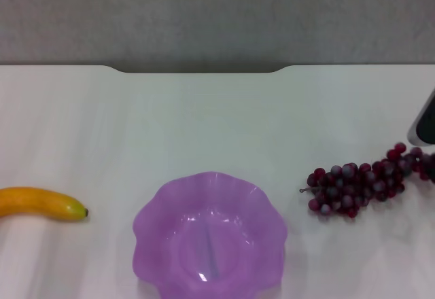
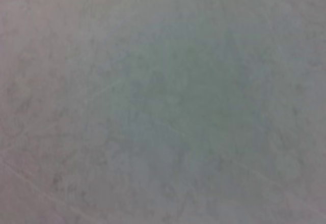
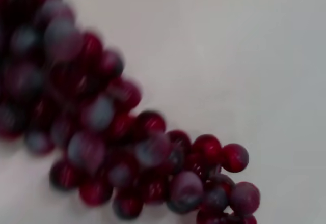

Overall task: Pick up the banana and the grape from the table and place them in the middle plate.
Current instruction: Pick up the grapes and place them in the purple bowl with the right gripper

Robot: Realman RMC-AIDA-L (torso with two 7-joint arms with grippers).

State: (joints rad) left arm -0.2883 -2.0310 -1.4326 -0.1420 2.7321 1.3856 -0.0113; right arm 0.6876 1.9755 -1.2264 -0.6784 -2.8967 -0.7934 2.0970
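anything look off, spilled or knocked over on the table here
Nothing stands out. The banana and the grape are on either side of the middle plate, which sits upright and empty.

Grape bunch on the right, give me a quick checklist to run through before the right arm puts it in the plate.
1. Grape with its outer end at the right gripper, nothing on top of it: ok.
2. Right gripper at the bunch's outer end, at the head view's right edge: ok.
3. Right gripper's finger state: cannot tell.
4. Right wrist camera sees the bunch close below: ok.
5. Middle plate empty and ready to receive fruit: ok.
6. Banana resting apart on the robot's left, out of the path between grape and plate: ok.
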